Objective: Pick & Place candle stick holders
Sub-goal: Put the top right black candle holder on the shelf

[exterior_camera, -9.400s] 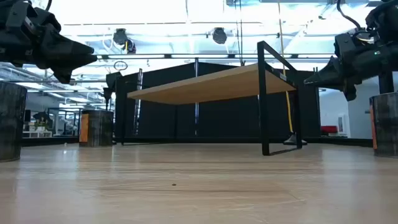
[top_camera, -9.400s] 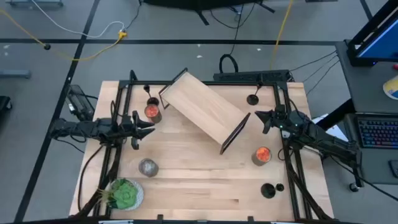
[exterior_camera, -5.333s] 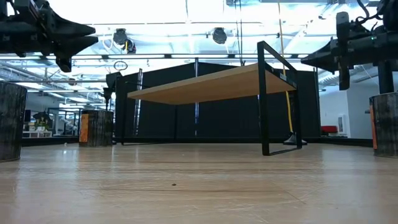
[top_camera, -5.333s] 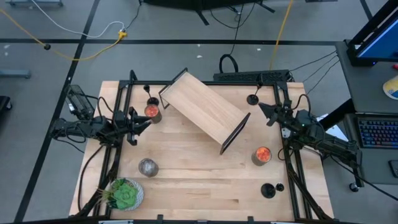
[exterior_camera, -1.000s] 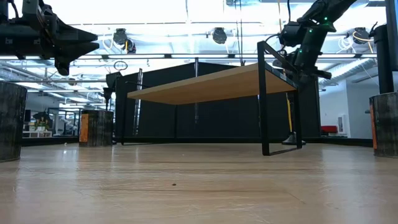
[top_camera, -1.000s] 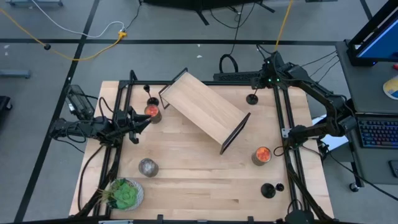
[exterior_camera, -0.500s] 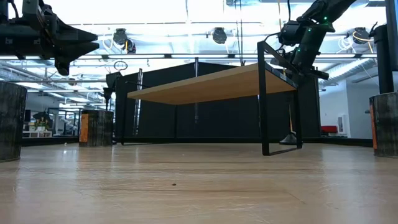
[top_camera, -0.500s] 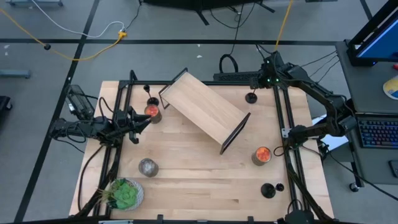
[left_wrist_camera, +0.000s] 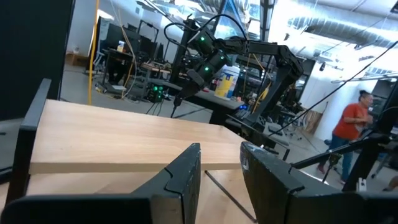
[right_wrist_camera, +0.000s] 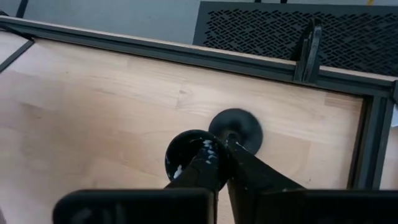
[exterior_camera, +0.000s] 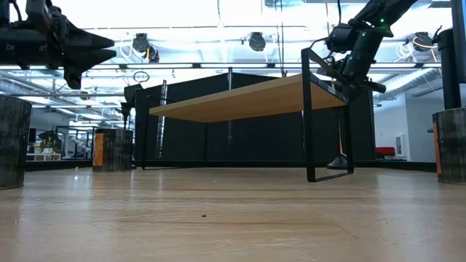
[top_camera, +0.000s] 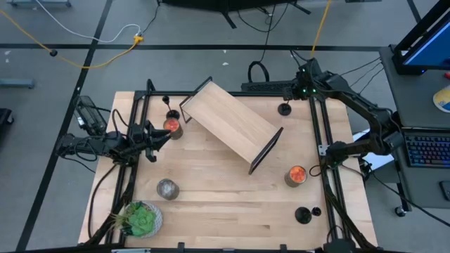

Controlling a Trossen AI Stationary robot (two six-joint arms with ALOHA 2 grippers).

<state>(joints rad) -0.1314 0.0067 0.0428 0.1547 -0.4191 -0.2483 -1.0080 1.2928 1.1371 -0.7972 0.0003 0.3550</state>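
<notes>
The right hand [top_camera: 289,104] hangs over the far right corner of the wooden surface [top_camera: 225,197], at about one o'clock from the middle in the high view. Its fingers [right_wrist_camera: 205,163] are pressed together on the thin stem of a candle stick holder [right_wrist_camera: 235,129], pinching it near the cup at its top, well above the round black base, which sits on the wood close to the dark rail at the back edge. In the high view that same holder [top_camera: 284,109] shows as a small black disc directly under the hand.

The left hand [top_camera: 160,138] hovers at nine o'clock, above the left side of the surface, with its fingers [left_wrist_camera: 181,177] standing partly spread and nothing between them (the left wrist view shows a clear gap). In the low view it [exterior_camera: 98,47] hangs high at the left.

A second candle stick holder [top_camera: 166,101] stands at eleven o'clock, just beyond an orange-topped can [top_camera: 171,126]. A third candle stick holder [top_camera: 303,215] stands at about five o'clock, near the front right corner, with a smaller black piece just beside it.

A wooden shelf with black end frames [top_camera: 232,124] lies diagonally across the middle. A second orange-topped can [top_camera: 296,175] sits at four o'clock, a grey can [top_camera: 167,188] at seven o'clock, and a leafy green plant [top_camera: 139,219] at the front left corner.

A person in an orange top [left_wrist_camera: 352,122] stands in the room beyond the surface, seen in the left wrist view.
</notes>
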